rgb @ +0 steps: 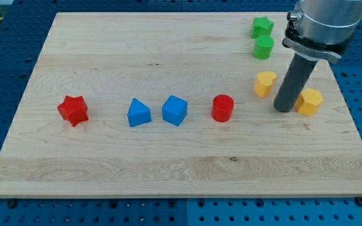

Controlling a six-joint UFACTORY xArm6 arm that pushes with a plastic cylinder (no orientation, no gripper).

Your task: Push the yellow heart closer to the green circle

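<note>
While the tip (283, 109) is seen standing between the two yellow blocks near the board's right edge, no claw is carried at all: the arm ends in a bare rod, so nothing is spread, pressed together or pinched. The yellow heart (264, 83) is found just to the tip's left, apart from it, and the green circle (263, 47) lies just beyond it toward the top edge, with the green star (262, 27) further still toward the top right corner. The yellow hexagon (309, 102) sits close against the rod's right side; whether it is touched cannot be told. The main risk is judged to be the line of push: from where the tip stands, a straight shove would send the heart leftward along the board rather than up toward the circle. A path round to the heart's bottom-edge side would be needed, and the hexagon could be knocked away on that detour. Because the heart's lobed outline gives an uneven face, an off-centre contact could spin it aside. Too long a push could also drive it into the circle and displace that block into the star.
</note>
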